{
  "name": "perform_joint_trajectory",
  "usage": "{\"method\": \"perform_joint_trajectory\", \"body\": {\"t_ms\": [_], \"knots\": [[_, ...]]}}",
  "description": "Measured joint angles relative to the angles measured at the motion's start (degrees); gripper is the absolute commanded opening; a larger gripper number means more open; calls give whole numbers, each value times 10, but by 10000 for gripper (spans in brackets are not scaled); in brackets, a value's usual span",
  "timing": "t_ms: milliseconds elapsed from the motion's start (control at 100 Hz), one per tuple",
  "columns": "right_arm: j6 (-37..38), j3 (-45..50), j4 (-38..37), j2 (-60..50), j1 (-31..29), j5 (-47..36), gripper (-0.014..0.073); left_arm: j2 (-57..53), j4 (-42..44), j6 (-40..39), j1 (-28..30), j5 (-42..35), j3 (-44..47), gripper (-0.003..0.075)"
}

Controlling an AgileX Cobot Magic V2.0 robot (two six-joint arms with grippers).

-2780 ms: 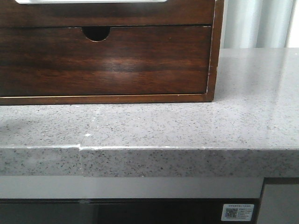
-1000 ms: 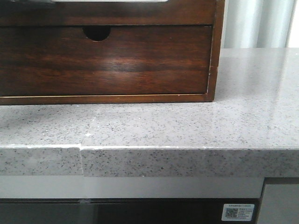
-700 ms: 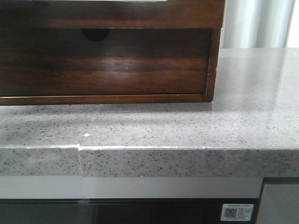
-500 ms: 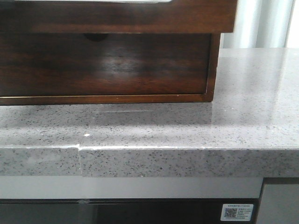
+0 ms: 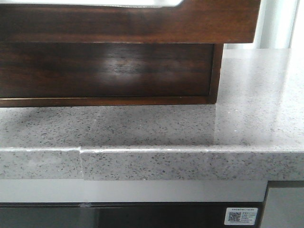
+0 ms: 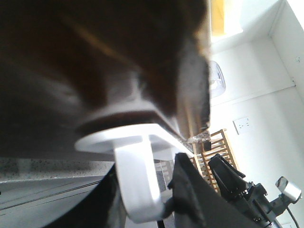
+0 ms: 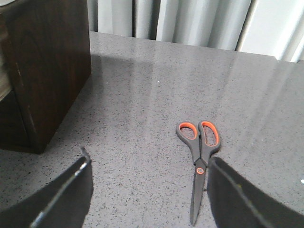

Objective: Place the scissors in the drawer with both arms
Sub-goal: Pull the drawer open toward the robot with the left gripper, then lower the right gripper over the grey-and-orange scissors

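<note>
Drawer [image 5: 128,21] pulled out, scissors [image 7: 199,164] on countertop [image 7: 142,118], left tool seemingly hooked.

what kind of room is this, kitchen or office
Probably a kitchen or a mock-up of one: a grey speckled stone countertop carries a dark brown wooden drawer cabinet, grey scissors with orange-lined handles lie on it, and a white wall with a socket stands behind.
</note>
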Motion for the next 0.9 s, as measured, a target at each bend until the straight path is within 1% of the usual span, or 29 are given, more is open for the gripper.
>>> {"method": "perform_joint_trajectory", "body": {"t_ms": [100, 140, 190, 240, 520, 790, 900], "knots": [[0, 0, 0, 0, 0, 0, 461, -3, 8, 16, 0, 0, 0, 231], [0, 0, 0, 0, 0, 0, 461, -5, 15, 29, 0, 1, 0, 296], [0, 0, 0, 0, 0, 0, 461, -9, 28, 52, 0, 5, -2, 348], [0, 0, 0, 0, 0, 0, 461, -11, 38, 70, 0, 8, -2, 377], [0, 0, 0, 0, 0, 0, 461, -15, 67, 85, 0, 19, -6, 382], [0, 0, 0, 0, 0, 0, 461, -18, 98, 69, 0, 21, -7, 382], [0, 0, 0, 0, 0, 0, 461, -35, 120, 57, 0, 22, -10, 382]]}}
